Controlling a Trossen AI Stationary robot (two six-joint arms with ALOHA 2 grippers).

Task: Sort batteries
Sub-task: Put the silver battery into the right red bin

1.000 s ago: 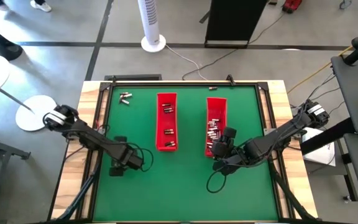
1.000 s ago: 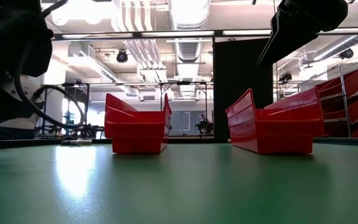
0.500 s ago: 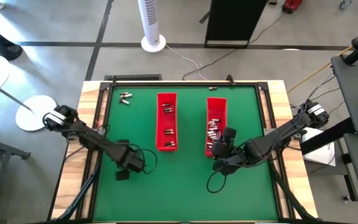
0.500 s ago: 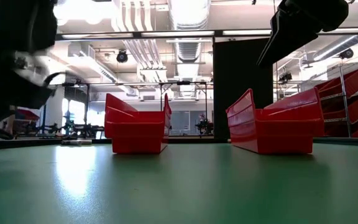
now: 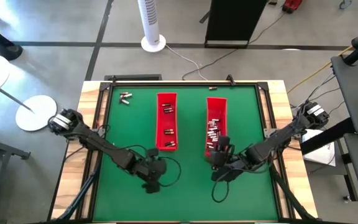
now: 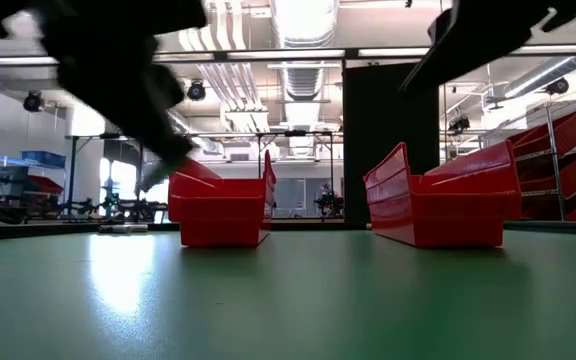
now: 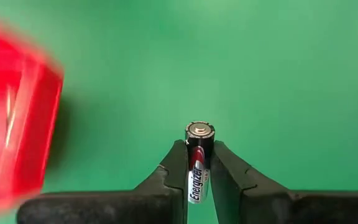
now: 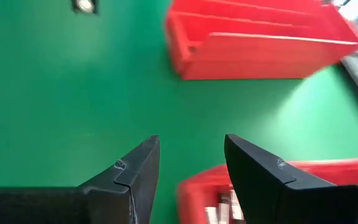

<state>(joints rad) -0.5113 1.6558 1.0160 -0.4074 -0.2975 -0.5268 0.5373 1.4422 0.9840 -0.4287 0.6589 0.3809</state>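
- Batteries lie sorted across a green table [image 5: 247, 112]: several in the left red tray [image 5: 166, 121], more in the right red tray [image 5: 215, 124], and a small loose group [image 5: 125, 97] near the table's far left corner.
- Left gripper [image 7: 199, 163] is clamped on a single battery [image 7: 198, 155], its silver end cap showing beyond the fingertips and its printed label visible between the two dark fingers [image 7: 173, 171].
- From above, the left gripper [image 5: 153, 175] hangs over bare green surface just in front of the near end of the left red tray.
- Right gripper [image 8: 191, 163] has its fingers apart with nothing between them; green mat shows through the gap.
- Seen from overhead, the right gripper [image 5: 219, 157] sits at the near end of the right red tray, whose rim and a few batteries appear just past its fingertips in the right wrist view.
- At table height, both trays [image 6: 220, 205] stand side by side, well apart, with the arms dark above them.
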